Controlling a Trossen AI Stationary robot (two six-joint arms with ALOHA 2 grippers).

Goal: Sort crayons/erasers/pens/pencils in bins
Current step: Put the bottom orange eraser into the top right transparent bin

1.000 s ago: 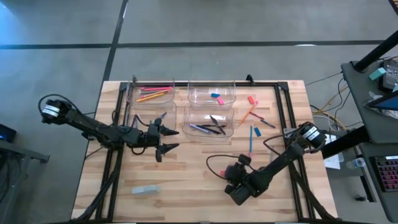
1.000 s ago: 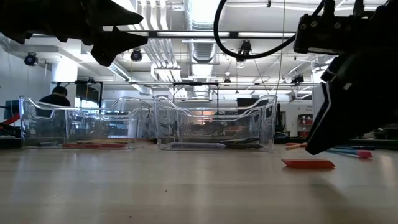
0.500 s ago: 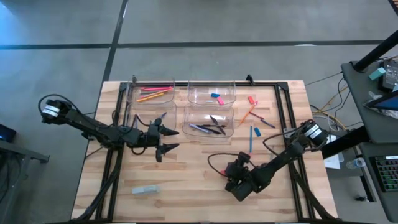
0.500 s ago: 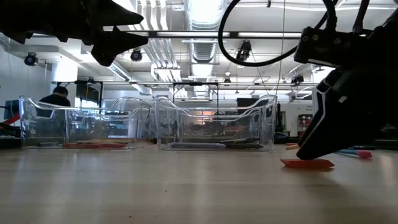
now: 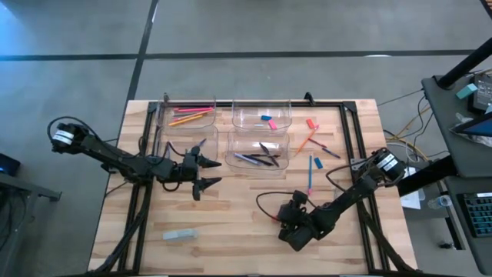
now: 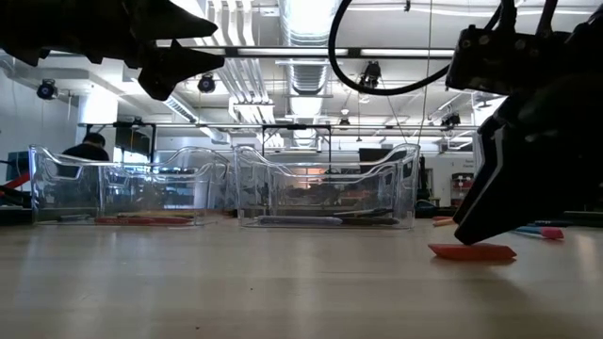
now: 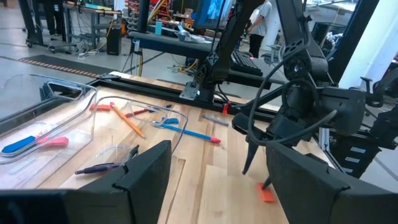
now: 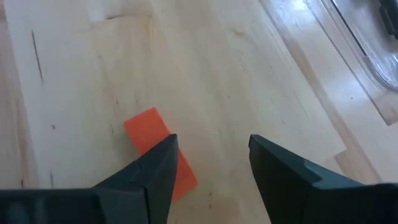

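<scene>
High view: right gripper low over bare wood, well short of the bins — pick-up step.
Low view: red eraser flat beneath it.
Right wrist view: fingers apart, nothing held — one overlaps the eraser; next, I judge, centre and close.
Left gripper: open, empty, waiting.

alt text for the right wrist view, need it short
The right gripper hangs open just above the wooden table, one finger partly covering a flat orange-red eraser lying on the wood. A clear bin's rim shows at one corner.
</scene>
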